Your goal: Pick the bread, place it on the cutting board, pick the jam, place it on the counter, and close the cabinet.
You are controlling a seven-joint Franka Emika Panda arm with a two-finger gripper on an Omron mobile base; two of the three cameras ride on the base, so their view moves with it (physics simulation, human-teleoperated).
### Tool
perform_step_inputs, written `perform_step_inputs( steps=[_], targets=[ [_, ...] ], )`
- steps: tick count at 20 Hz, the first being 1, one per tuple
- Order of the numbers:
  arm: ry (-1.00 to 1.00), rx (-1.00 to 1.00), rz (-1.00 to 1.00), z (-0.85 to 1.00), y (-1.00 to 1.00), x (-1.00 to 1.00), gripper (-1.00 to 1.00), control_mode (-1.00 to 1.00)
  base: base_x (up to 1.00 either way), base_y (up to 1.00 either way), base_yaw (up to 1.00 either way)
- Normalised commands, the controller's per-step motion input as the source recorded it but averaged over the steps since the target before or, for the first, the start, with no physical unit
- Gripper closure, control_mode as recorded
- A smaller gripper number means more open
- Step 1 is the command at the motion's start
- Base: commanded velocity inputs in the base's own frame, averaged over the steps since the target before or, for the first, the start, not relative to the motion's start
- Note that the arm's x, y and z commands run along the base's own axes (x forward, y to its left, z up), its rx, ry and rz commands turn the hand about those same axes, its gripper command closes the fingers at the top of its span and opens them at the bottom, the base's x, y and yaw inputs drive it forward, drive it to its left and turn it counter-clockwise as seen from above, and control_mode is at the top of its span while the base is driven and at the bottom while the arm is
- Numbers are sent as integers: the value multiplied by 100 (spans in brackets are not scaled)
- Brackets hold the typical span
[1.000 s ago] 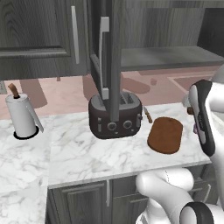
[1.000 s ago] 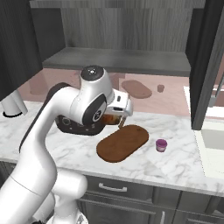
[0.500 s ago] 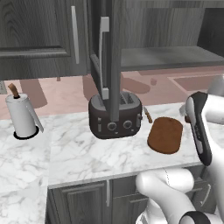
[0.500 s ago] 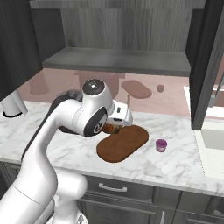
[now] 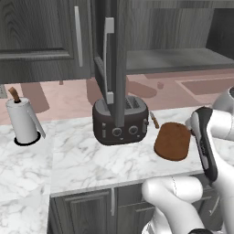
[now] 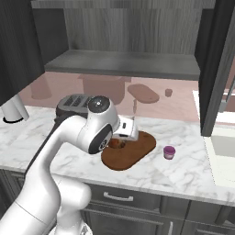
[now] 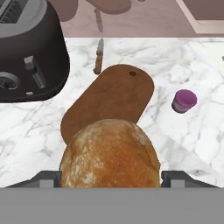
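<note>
The bread is seen close up in the hand view, a round golden-brown roll with a mottled, darker crust, seated between the 2 finger bases so that it hides the tips. In the right base view the gripper is seen low over the near end of the cutting board, with the bread as a small brown patch beneath the white hand; the jaws are closed around the roll. Whether the roll touches the board cannot be told.

The hand view gives the board's shape best: a flat reddish-brown slab with rounded corners and a small hole near its far end. A thin knife is seen just beyond it, beside the dark toaster. In the left base view the board is shown bare, with the robot's forearm at the right edge, and a paper towel roll is shown well to the left of the toaster.

The jam, a tiny purple jar with a paler lid, is seen standing on the counter just right of the board; it also shows in the hand view, apart from the board.

The cabinet stands open, with its doors swung out, and its shelf is bare.
</note>
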Motion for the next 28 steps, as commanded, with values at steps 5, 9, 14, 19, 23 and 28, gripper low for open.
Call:
perform_step_inputs(
  steps=[5, 9, 14, 19, 23, 28],
  targets=[
    [0, 0, 0, -19, 0, 11, 100, -100, 0, 0, 0],
    [0, 0, 0, -17, 0, 21, 100, -100, 0, 0, 0],
    [0, 0, 0, -15, 0, 27, 100, -100, 0, 0, 0],
    [0, 0, 0, -13, 0, 24, 100, -100, 0, 0, 0],
    [0, 0, 0, -14, 0, 20, 100, -100, 0, 0, 0],
    [0, 0, 0, -12, 0, 16, 100, -100, 0, 0, 0]
  ],
)
